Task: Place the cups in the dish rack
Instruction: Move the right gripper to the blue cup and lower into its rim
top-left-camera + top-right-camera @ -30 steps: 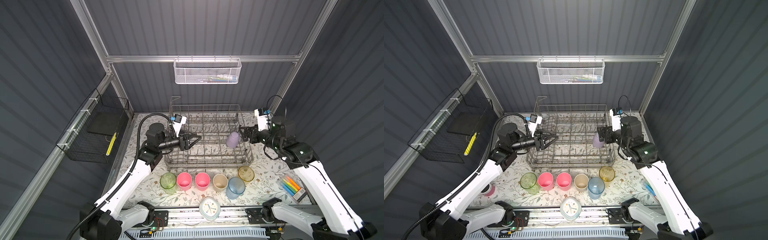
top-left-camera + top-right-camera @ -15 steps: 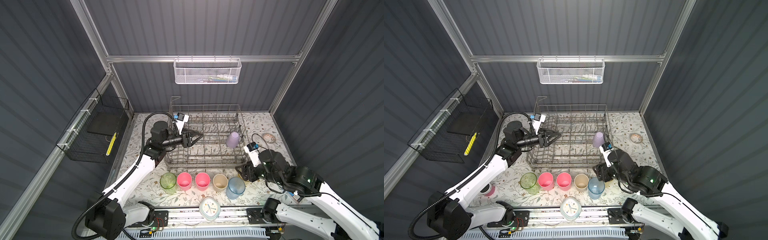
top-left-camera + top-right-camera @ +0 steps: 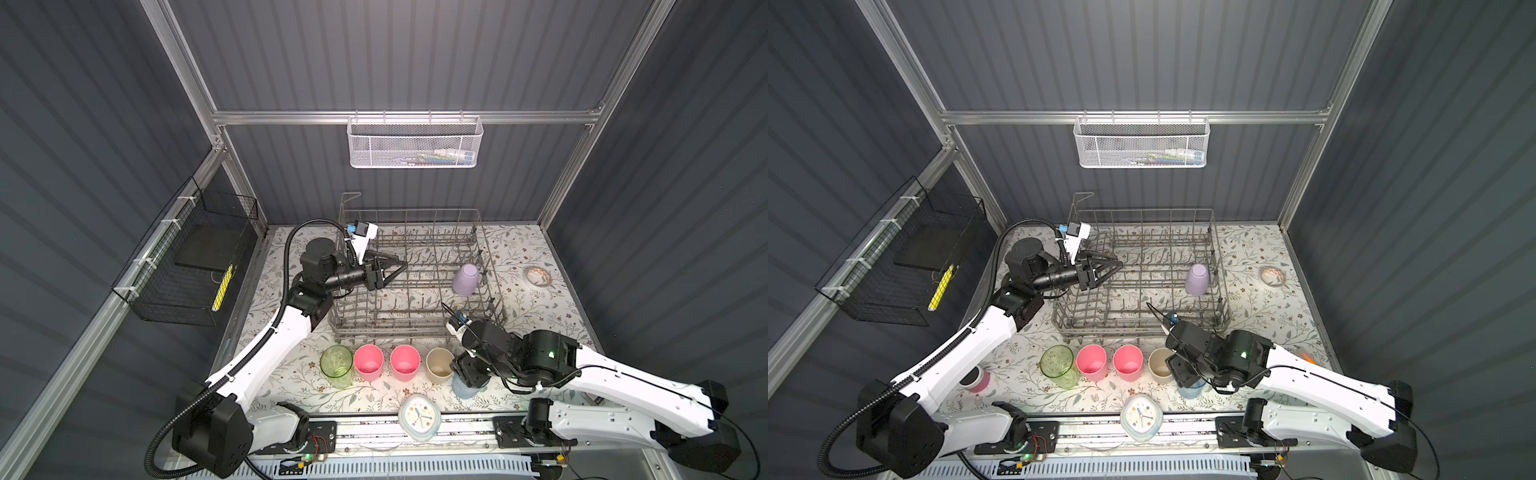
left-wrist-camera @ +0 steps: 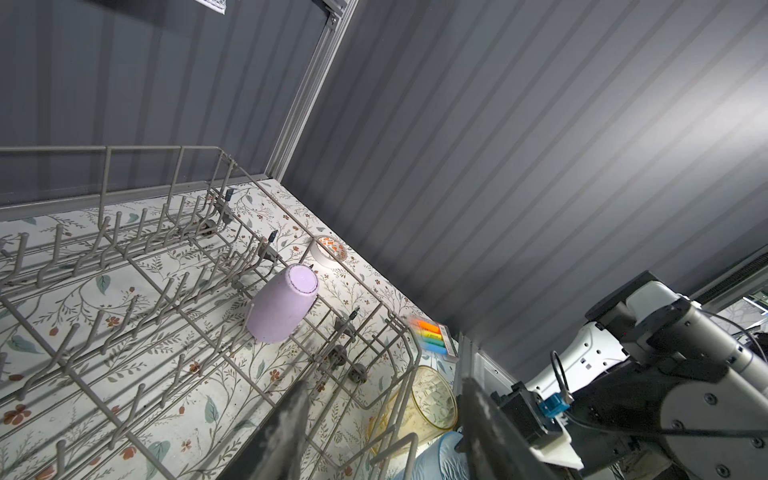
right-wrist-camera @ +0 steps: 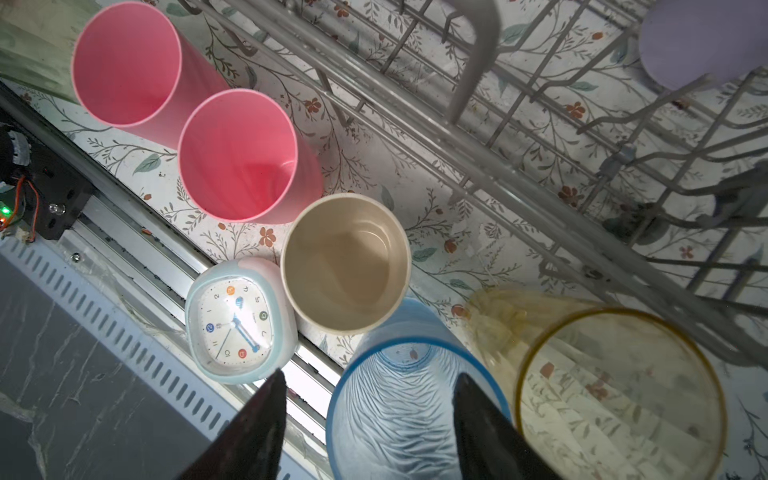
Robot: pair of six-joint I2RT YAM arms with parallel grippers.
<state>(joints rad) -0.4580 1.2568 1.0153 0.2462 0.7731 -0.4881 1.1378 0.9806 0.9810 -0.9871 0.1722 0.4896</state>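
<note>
Right gripper [image 5: 370, 374] low over the blue cup [image 5: 399, 415], at the right end of the cup row and a little nearer the front edge. Jaws spread: one finger outside the rim on the clock side, the other over the opening on the yellow-cup side. Nothing pinched; contact with the cup wall impossible to tell. Tight on both sides: clock [image 5: 239, 320] just beside the outer finger, yellow cup [image 5: 619, 395] just beside the blue one, beige cup [image 5: 347, 264] close ahead.

Left gripper [image 3: 398, 266] level above the tines in the left half of the rack [image 3: 407, 330], pointing toward its right wall. Jaws parted, nothing between them.

In the rack, only the lavender cup [image 3: 466, 279]: mouth down, tilted, close against the right wall. On the table in front of the rack, in a line: green cup [image 3: 336, 365], a pink cup [image 3: 368, 362], another pink cup [image 3: 405, 362], beige, then blue under the right wrist. Yellow hidden by that arm in both top views. Tape roll [image 3: 537, 276] right of the rack, well apart; highlighters [image 4: 432, 338] at the table's right edge.
</note>
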